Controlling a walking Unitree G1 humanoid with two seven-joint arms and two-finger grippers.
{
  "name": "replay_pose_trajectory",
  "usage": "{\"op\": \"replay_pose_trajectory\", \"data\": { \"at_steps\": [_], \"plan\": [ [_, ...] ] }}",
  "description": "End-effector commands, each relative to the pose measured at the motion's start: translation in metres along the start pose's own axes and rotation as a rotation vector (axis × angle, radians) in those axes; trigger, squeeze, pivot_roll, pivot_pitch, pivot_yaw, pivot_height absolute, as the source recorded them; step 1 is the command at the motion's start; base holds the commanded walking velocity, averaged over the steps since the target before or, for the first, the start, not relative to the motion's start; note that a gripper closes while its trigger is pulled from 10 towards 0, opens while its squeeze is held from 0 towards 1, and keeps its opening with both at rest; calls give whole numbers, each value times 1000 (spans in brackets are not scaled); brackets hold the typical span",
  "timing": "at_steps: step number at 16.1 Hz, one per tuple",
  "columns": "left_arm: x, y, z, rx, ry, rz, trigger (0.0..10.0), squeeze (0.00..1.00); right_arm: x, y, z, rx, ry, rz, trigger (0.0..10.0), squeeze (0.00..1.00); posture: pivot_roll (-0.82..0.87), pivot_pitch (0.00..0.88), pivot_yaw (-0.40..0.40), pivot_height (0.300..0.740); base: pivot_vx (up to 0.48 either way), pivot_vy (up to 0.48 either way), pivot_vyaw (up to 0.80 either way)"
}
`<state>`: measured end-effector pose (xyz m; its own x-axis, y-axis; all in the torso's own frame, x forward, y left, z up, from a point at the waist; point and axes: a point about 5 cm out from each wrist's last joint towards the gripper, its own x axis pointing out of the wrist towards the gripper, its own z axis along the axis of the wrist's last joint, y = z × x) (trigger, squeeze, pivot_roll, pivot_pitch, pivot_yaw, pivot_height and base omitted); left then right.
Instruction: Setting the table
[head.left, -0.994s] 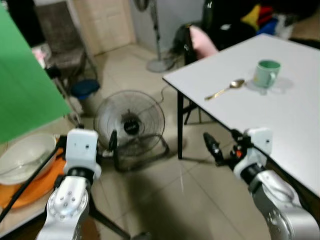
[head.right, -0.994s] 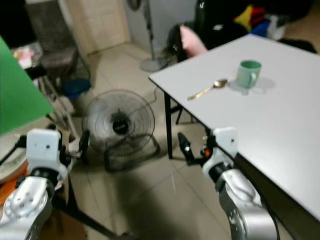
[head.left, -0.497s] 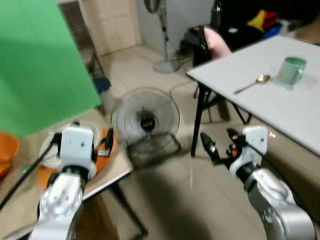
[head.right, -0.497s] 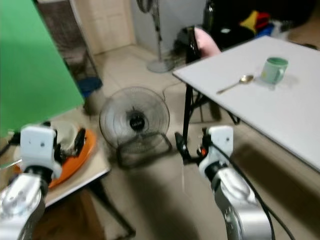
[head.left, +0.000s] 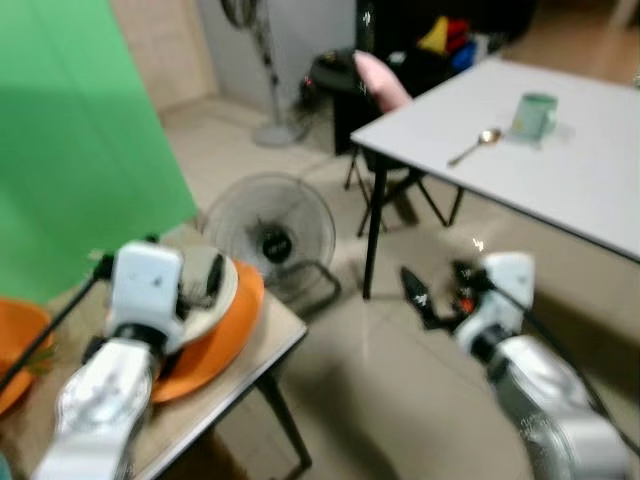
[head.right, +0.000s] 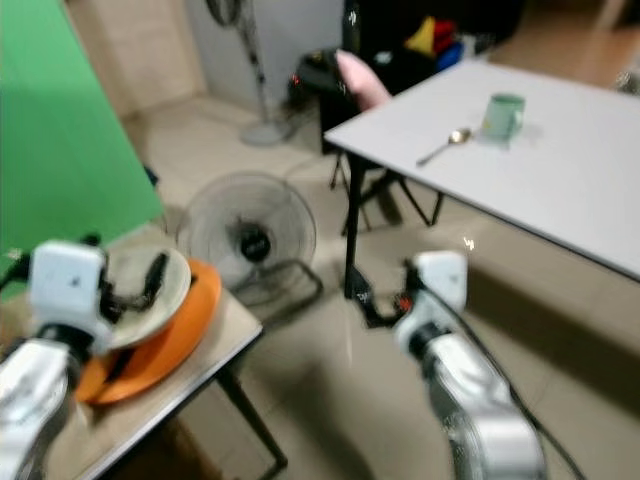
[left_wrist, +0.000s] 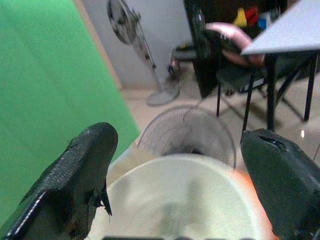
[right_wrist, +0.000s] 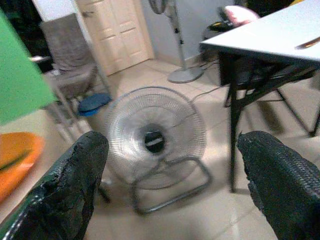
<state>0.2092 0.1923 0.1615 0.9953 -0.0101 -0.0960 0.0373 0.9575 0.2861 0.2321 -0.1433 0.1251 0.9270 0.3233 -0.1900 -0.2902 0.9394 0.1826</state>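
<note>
The cream bowl (head.left: 215, 290) sits on an orange plate (head.left: 225, 335) on the small side desk (head.left: 270, 345) at the robot's left, and the left end effector (left_wrist: 175, 165) hovers right over it with its fingers spread wide, nothing between them. The white desk (head.left: 560, 170) that presumably gets set is well apart across the floor, already carrying a green mug (head.left: 535, 113) with a spoon (head.left: 470, 147) beside it.

My guess on handling: the bowl looks like glazed ceramic or hard melamine — stiff, smooth, probably a bit slippery, and breakable if it's ceramic. I'd pinch it at the rim, one finger inside and one outside, and lift gently, since it's only resting loose on the plate and could drag that along.

The right end effector (head.left: 435, 290) hangs over the tiles near the floor fan (head.left: 270, 235), fingers apart and empty.

Versus a second ago, the whole view has swung left, so that's the camera turning; the bowl now sits much closer under the left arm, and a second orange dish (head.left: 20, 350) shows at the left edge.
</note>
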Motion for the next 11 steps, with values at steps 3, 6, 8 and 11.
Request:
{"op": "replay_pose_trajectory", "data": {
  "at_steps": [3,6,8,11],
  "plan": [
    [0,-4,5,-10,-12,-39,10000,0,-5,-1,3,-3,-6,6,10000,0,-1,0,99,740,0,371,-800],
    [-5,-10,11,8,-18,-124,10000,0,-6,-3,5,-13,-5,24,10000,0,2,0,98,740,0,239,-440],
    [-7,-5,16,68,13,-220,10000,0,-5,0,12,-36,-3,125,10000,0,7,0,94,740,0,0,0],
    [-4,7,20,170,121,-339,10000,0,-6,6,23,-149,40,300,10000,0,15,0,98,740,0,0,0]
  ]
}}
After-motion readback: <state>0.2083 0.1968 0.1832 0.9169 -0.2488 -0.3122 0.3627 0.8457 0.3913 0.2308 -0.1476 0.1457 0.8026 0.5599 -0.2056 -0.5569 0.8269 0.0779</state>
